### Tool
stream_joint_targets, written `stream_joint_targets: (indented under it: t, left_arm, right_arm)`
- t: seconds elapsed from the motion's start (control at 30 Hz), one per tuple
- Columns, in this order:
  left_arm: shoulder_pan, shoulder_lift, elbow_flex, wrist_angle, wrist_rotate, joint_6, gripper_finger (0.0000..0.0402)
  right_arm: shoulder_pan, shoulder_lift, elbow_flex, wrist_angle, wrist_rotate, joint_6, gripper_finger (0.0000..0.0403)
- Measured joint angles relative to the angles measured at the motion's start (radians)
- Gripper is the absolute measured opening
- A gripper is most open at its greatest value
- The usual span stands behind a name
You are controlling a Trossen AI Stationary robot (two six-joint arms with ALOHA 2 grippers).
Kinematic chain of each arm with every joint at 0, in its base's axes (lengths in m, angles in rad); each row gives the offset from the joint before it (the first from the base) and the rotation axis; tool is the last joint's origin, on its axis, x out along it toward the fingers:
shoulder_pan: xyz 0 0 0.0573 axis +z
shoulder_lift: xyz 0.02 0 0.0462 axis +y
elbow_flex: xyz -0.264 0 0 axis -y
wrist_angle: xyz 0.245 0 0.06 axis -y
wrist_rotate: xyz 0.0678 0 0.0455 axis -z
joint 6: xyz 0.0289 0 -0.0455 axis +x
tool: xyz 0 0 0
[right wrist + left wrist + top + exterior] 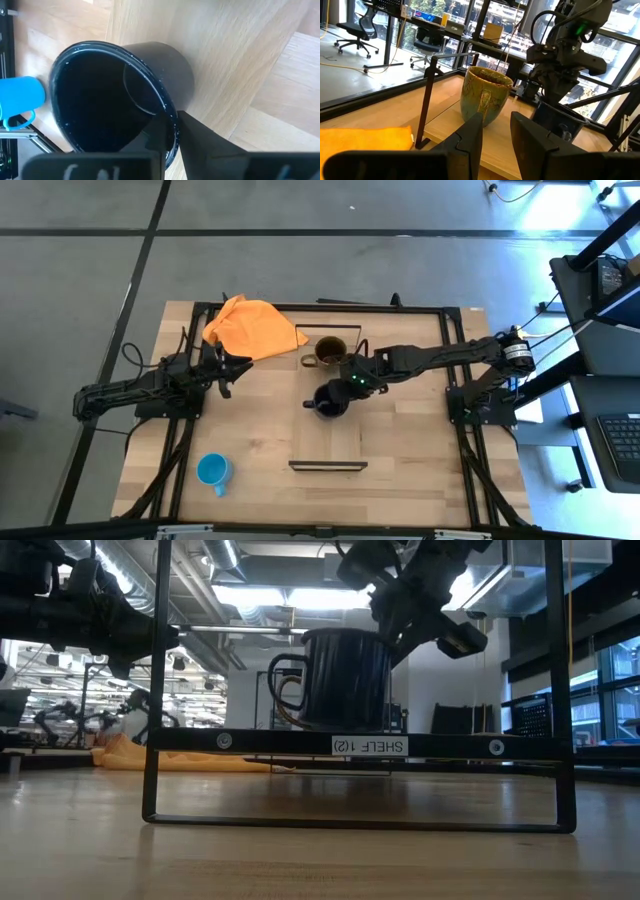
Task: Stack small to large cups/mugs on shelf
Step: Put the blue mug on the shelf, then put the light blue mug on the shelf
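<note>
The glossy black mug (328, 403) stands upright on the light-wood shelf (330, 442), near its middle. My right gripper (352, 385) is shut on the mug's rim. The brown-olive mug (331, 352) stands on its base at the shelf's far end, beside the dark rail (328, 330). The small blue mug (213, 471) sits on the tabletop near the near left corner. My left gripper (240, 367) is open and holds nothing; it hovers left of the shelf, pointing at the brown-olive mug (485, 95). My right gripper pinches the black mug's rim (172, 122) on the side toward the table's right. One finger (152, 137) is inside the mug and one finger (202, 145) is outside. It comes slanting down from the right. The mug (345, 675) is upright with its base at the shelf board (280, 743).
An orange cloth (252, 328) lies at the far left, beside the shelf's far rail. The shelf's near half, up to the near rail (328, 465), is bare board. Black frame bars run along the table's edges (462, 380).
</note>
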Motion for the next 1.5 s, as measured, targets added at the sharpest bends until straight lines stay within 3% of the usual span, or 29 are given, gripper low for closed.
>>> stream_joint_targets:
  t: [0.43,0.63,0.8,1.07,1.2,1.4,1.5]
  left_arm:
    - [0.000,0.000,0.000,0.000,0.000,0.000,0.0094]
    - [0.000,0.000,0.000,0.000,0.000,0.000,0.0094]
    - [0.000,0.000,0.000,0.000,0.000,0.000,0.0094]
    - [0.000,0.000,0.000,0.000,0.000,0.000,0.0094]
    - [0.000,0.000,0.000,0.024,0.000,-0.001,0.0094]
    - [-0.001,0.000,0.000,0.216,0.059,-0.334,0.0094]
    - [0.000,0.000,0.000,0.273,0.003,-0.360,0.0094]
  right_arm:
    - [0.000,-0.004,0.001,0.023,0.017,-0.021,0.0109]
    - [-0.004,-0.062,0.001,0.032,0.064,-0.055,0.0119]
    - [-0.005,-0.153,0.001,0.011,0.129,-0.085,0.0119]
    - [-0.005,-0.289,0.001,0.036,0.347,-0.200,0.0119]
    - [-0.005,-0.325,0.001,0.039,0.396,-0.229,0.0119]
    - [-0.005,-0.330,0.001,0.036,0.396,-0.264,0.0119]
    - [-0.005,-0.325,0.001,0.035,0.396,-0.270,0.0119]
